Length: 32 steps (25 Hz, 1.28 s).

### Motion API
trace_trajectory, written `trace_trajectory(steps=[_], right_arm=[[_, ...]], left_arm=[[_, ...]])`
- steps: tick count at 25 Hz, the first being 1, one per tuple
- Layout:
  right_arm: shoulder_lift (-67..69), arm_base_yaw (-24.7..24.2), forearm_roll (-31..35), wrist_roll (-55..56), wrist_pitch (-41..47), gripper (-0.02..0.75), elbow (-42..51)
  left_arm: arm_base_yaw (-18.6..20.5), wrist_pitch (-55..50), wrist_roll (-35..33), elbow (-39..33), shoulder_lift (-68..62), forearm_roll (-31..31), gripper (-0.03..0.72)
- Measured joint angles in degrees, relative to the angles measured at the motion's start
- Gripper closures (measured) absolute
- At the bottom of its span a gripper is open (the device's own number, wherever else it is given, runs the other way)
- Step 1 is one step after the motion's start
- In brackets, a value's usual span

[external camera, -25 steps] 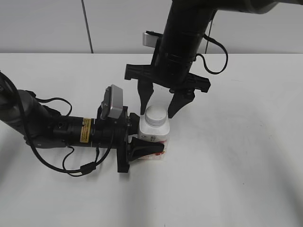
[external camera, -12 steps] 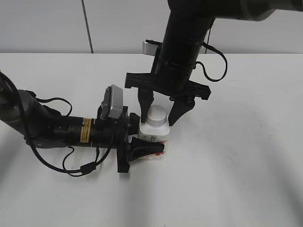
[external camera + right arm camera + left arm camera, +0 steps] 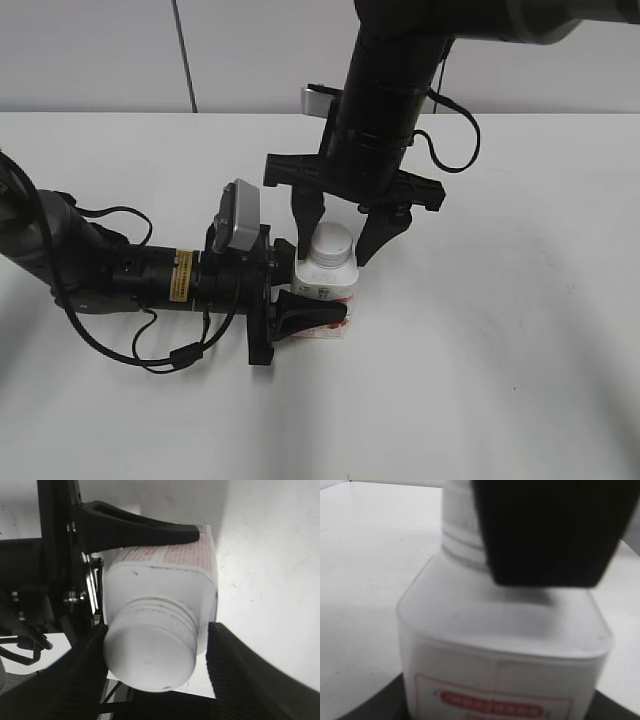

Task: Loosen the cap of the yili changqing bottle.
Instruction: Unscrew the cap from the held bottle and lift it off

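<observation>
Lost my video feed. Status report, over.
Left gripper shut on bottle. Right gripper open, straddling cap, one finger touching. Nothing in the way.

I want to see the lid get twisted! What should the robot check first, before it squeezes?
1. Bottle upright on the table: ok.
2. Left hand clamped on the bottle's body: ok.
3. Right hand down around the cap, one finger each side: ok.
4. Right fingers pressing the cap: not ok, a gap shows on one side.
5. Cap already loose: cannot tell.
</observation>
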State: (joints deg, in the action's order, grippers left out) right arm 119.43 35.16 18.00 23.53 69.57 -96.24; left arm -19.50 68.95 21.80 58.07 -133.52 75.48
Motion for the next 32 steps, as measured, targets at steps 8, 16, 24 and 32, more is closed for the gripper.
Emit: trace_trajectory(steps=[8, 16, 24, 32], right_arm=[[0.0, 0.0, 0.0, -0.3, 0.0, 0.258, 0.0], [0.0, 0.0, 0.0, -0.6, 0.1, 0.258, -1.4], [0.0, 0.0, 0.0, -0.9, 0.1, 0.258, -2.3], [0.5, 0.0, -0.7, -1.2, 0.1, 0.260, -2.3]], left_arm=[[0.0, 0.0, 0.0, 0.0, 0.0, 0.0, 0.321], [0.0, -0.1, 0.0, 0.0, 0.0, -0.5, 0.321], [0.0, -0.1, 0.0, 0.0, -0.1, -0.6, 0.321], [0.0, -0.1, 0.0, 0.0, -0.1, -0.6, 0.321]])
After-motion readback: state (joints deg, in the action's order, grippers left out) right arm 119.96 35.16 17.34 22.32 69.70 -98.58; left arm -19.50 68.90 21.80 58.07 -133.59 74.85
